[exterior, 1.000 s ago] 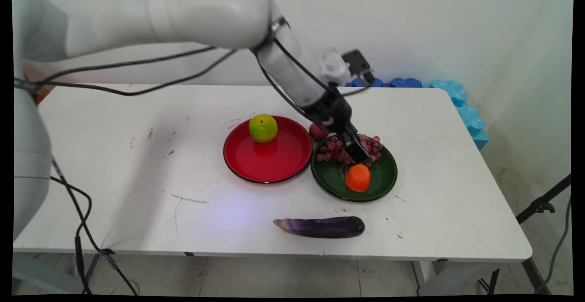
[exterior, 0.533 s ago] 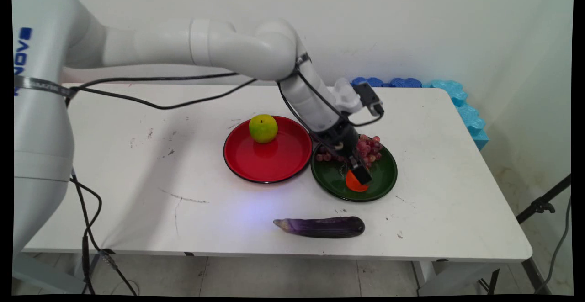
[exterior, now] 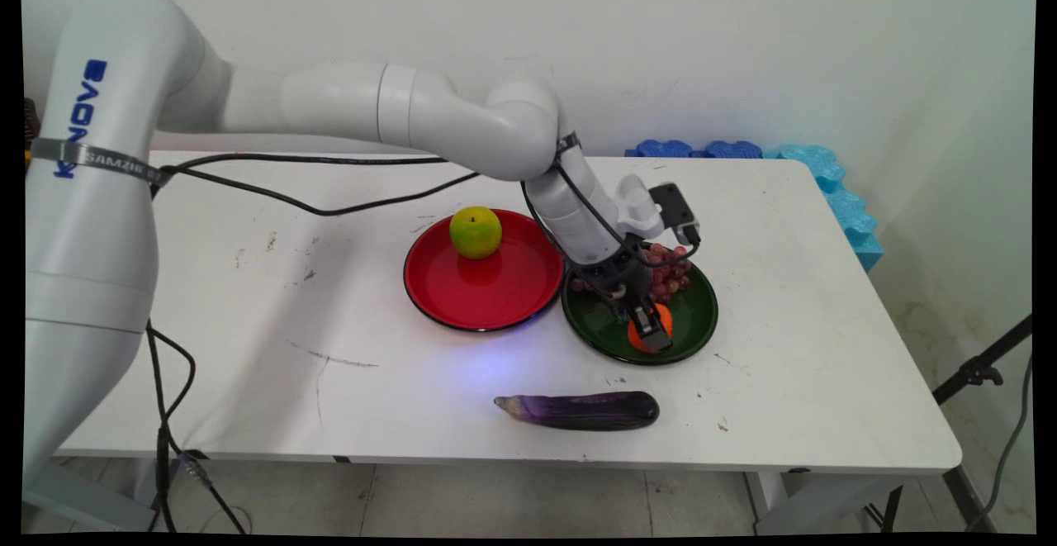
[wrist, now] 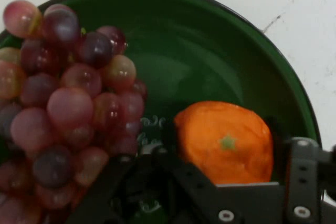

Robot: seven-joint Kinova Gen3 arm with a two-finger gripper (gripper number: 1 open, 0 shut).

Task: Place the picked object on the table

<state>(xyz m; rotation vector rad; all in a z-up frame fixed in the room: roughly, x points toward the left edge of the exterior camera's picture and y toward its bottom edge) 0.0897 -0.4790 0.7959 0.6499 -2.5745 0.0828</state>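
Observation:
My gripper (exterior: 650, 335) is down in the green plate (exterior: 698, 315) with its fingers open astride an orange (exterior: 662, 321). In the hand view the orange (wrist: 224, 141) fills the gap between the black fingers (wrist: 169, 139), which stand close against its two sides; the gripper (wrist: 223, 135) rests low over the green plate (wrist: 210, 51). A bunch of red grapes (exterior: 670, 272) lies on the plate's far side, just behind the hand. The grapes (wrist: 68, 98) take up the left of the hand view.
A red plate (exterior: 483, 294) with a green apple (exterior: 475, 232) on it touches the green plate's left rim. A purple eggplant (exterior: 582, 410) lies near the table's front edge. Blue foam pieces (exterior: 826, 178) line the far right corner.
The hand has come forward over the grapes and dropped down around the orange. The orange has stayed in place on the green plate.

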